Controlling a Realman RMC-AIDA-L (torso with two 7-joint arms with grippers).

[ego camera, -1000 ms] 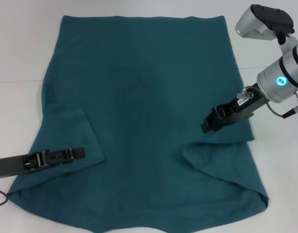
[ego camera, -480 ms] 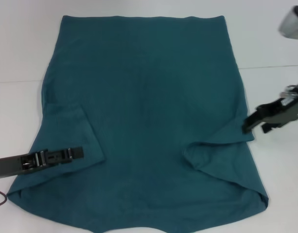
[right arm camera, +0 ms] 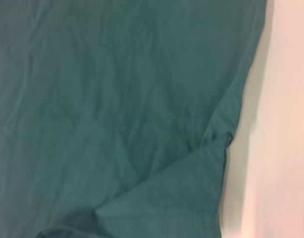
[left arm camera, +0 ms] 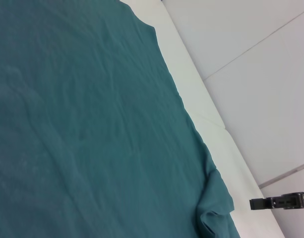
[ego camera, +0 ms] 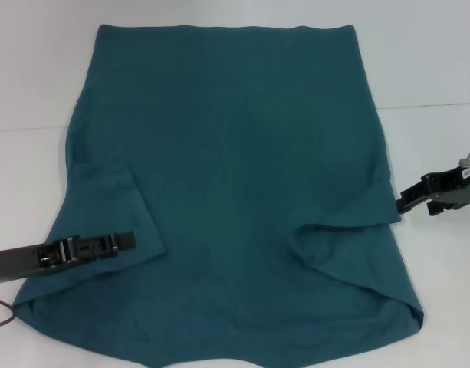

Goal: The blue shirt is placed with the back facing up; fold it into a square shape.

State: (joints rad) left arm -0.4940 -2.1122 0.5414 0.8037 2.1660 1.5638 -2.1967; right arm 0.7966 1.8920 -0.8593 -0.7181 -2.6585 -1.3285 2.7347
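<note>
Two sleeves of the blue shirt [ego camera: 227, 176] are already folded inward over its body, one on each side near the collar end. The shirt lies spread flat on the white bench [ego camera: 35, 84], its straight hem toward the far edge and the collar end nearest the robot. It covers most of the bench's middle.

The left end effector [ego camera: 123, 242] reaches in from the robot's left, low over the folded left sleeve, with its tip at the sleeve's inner edge; whether it touches the cloth cannot be told. From the head view its fingers cannot be made out as apart or together.

The right end effector [ego camera: 403, 205] is off the shirt, over bare bench just beside the shirt's right edge, level with the fold of the right sleeve. It holds nothing; its fingers are partly open. The left wrist view also catches it [left arm camera: 256, 203] as a small dark shape beside the cloth's edge.

The right wrist view shows the folded right sleeve lying as a flap on the shirt [right arm camera: 117, 99], with soft wrinkles running across the fabric and the pale bench [right arm camera: 285, 124] along one side.
</note>
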